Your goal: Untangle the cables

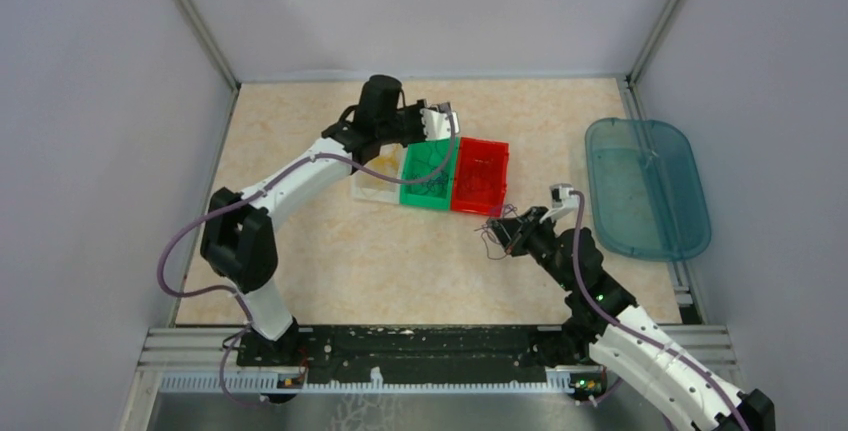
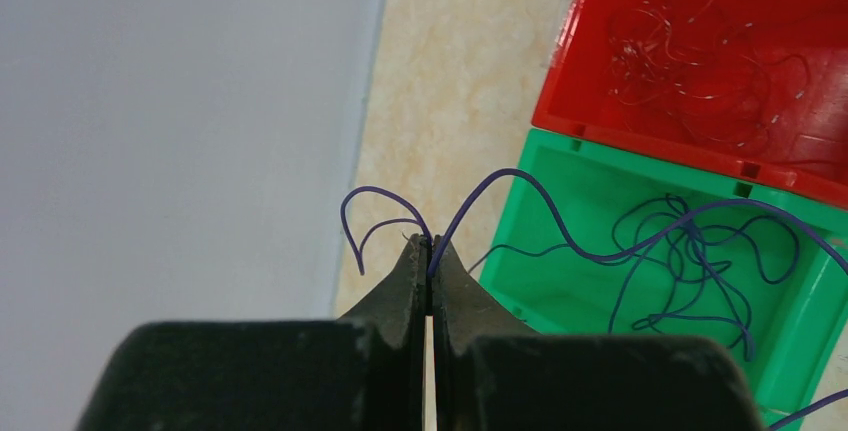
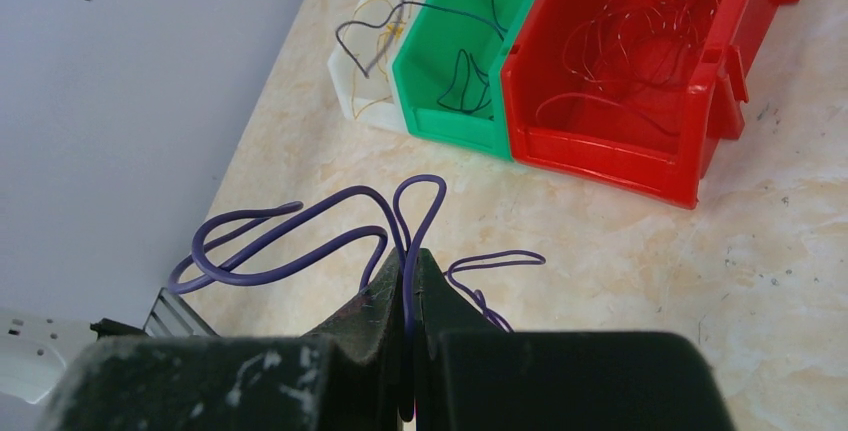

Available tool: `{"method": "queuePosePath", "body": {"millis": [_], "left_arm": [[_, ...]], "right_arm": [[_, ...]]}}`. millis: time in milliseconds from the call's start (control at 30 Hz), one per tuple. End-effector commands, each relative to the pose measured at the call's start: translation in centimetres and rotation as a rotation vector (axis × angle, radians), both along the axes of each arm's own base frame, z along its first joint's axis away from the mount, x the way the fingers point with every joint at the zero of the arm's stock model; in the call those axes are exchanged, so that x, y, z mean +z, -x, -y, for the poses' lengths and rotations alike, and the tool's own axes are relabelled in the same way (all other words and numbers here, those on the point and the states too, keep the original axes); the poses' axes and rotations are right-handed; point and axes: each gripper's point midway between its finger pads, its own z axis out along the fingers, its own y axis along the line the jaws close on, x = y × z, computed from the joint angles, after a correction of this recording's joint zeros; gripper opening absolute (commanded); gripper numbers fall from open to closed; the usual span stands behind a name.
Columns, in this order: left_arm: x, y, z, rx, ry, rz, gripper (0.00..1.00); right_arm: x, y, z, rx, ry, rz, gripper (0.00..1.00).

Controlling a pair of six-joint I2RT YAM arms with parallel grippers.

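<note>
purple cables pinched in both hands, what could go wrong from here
1. The left hand is shut on a purple cable that passes loosely above the green bin and out of view to the right. Letting it drop could add it to the tangle in the bin.
2. The right hand pinches a looped cable with several bends bunched at its tips. Pulling away might tighten them into a knot.

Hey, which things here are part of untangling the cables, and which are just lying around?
Job: left claw shut on a purple cable; right claw shut on purple loops; red bin, green bin, white bin, each with thin cables inside.
Lying about: teal tray, off to the right, neither claw touching it.
</note>
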Motion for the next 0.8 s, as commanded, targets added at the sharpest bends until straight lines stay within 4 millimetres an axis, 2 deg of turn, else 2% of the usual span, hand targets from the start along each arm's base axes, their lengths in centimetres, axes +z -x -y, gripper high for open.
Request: {"method": "queuePosePath", "body": {"millis": [0, 200, 467, 667, 767], "left_arm": [[-3.5, 0.2, 1.2, -0.021, -0.029, -0.127, 0.0], [-7.4, 0.2, 2.3, -0.057, -0.102, -0.18, 0.0], [-11.6, 0.7, 2.1, -0.093, -0.205, -0.253, 0.0], [-13.0, -1.4, 1.9, -0.063, -0.271, -0.208, 0.0], [-14.1, -2.0, 1.6, -0.071, -0.33, -0.214, 0.07]], "right_arm": [[4.2, -0.6, 0.3, -0.028, -0.062, 0.08, 0.0], [4.2, -0.6, 0.6, -0.044, -0.058, 0.077, 0.0], [4.4, -0.9, 0.6, -0.056, -0.055, 0.079, 0.0], [4.6, -1.2, 0.4, -0.053, -0.051, 0.074, 0.0], [4.6, -1.3, 0.4, -0.056, -0.05, 0.073, 0.0]]}}
